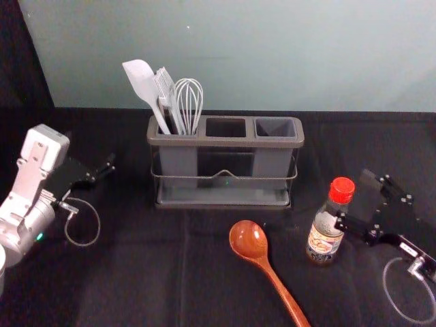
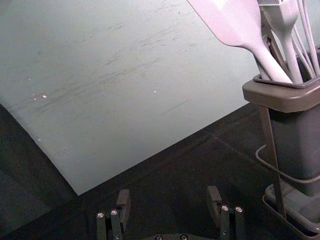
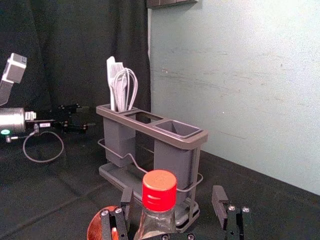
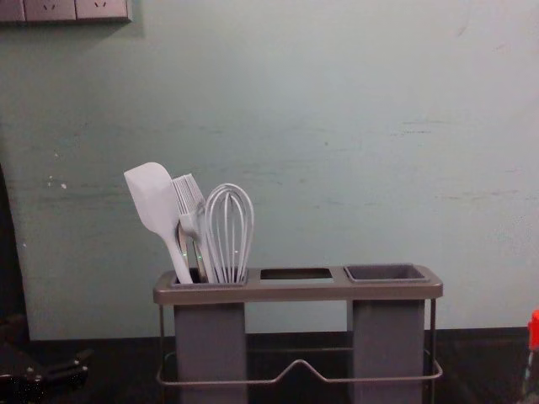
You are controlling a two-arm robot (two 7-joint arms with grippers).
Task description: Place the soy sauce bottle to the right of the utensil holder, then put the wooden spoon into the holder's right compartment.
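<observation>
The right gripper [image 1: 355, 199] is open at the soy sauce bottle [image 1: 325, 235], its fingers near the neck below the red cap. In the right wrist view, the bottle [image 3: 159, 192] stands between the spread fingers of the right gripper [image 3: 172, 202], closer to one of them. The wooden spoon [image 1: 249, 240] lies on the cloth in front of the utensil holder [image 1: 225, 142], left of the bottle. White utensils fill the holder's left compartment; its right compartment [image 1: 275, 127] is empty. Idle at the left side is the left gripper [image 1: 102, 167]; the left wrist view shows the left gripper [image 2: 169, 202] open.
Black cloth [image 1: 136, 272] covers the table, with a pale wall [image 1: 272, 54] behind the holder. A spatula [image 4: 154, 202] and a whisk [image 4: 229, 227] rise above the holder's rim. Thin cables loop beside both grippers.
</observation>
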